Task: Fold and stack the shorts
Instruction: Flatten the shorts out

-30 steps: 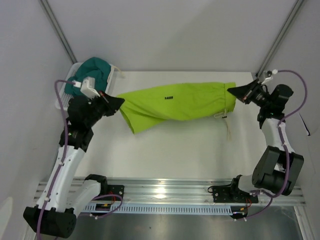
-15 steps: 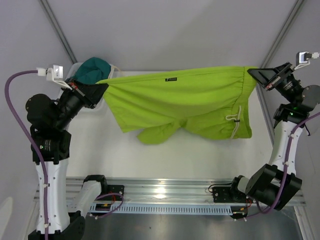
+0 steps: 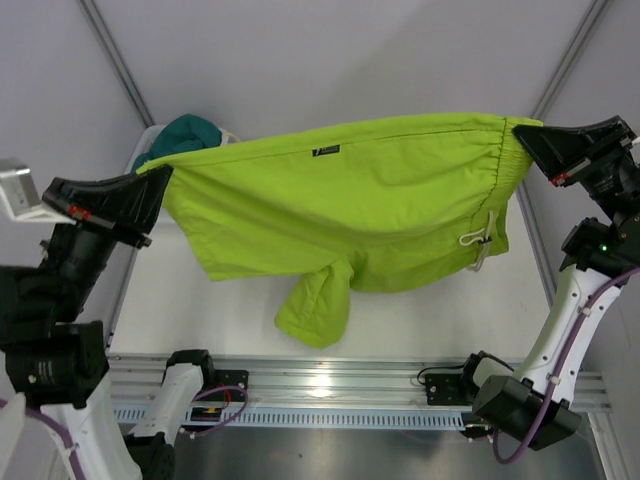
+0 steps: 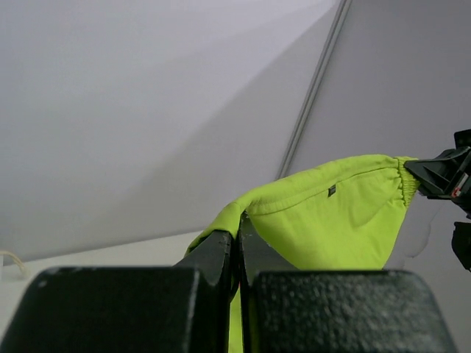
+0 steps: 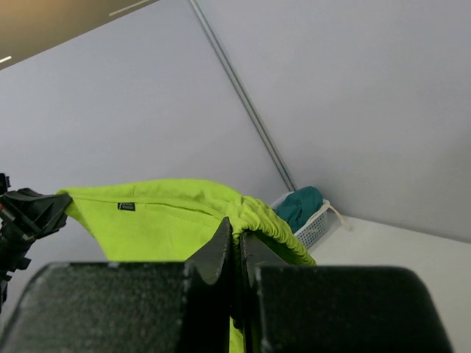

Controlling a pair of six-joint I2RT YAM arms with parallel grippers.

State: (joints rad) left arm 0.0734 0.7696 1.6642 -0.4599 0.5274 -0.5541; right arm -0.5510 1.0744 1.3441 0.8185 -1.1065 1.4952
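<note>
The lime green fabric shorts (image 3: pixel 340 200) hang spread above the white table (image 3: pixel 200 300), opposite upper corners pinched in the closed left gripper (image 3: pixel 163 174) and right gripper (image 3: pixel 518 131), while the dark teal shorts (image 3: pixel 190 133) lie in the white mesh basket (image 5: pixel 318 219) far left.

- The top camera hangs above and behind the arm bases, looking down over the whole table (image 3: pixel 420 310).
- Each wrist camera sits right behind its own jaws, left gripper (image 4: pixel 237 239) and right gripper (image 5: pixel 237 229), tilted up at the walls.
- All three catch the lime green shorts (image 3: pixel 340 200).
</note>
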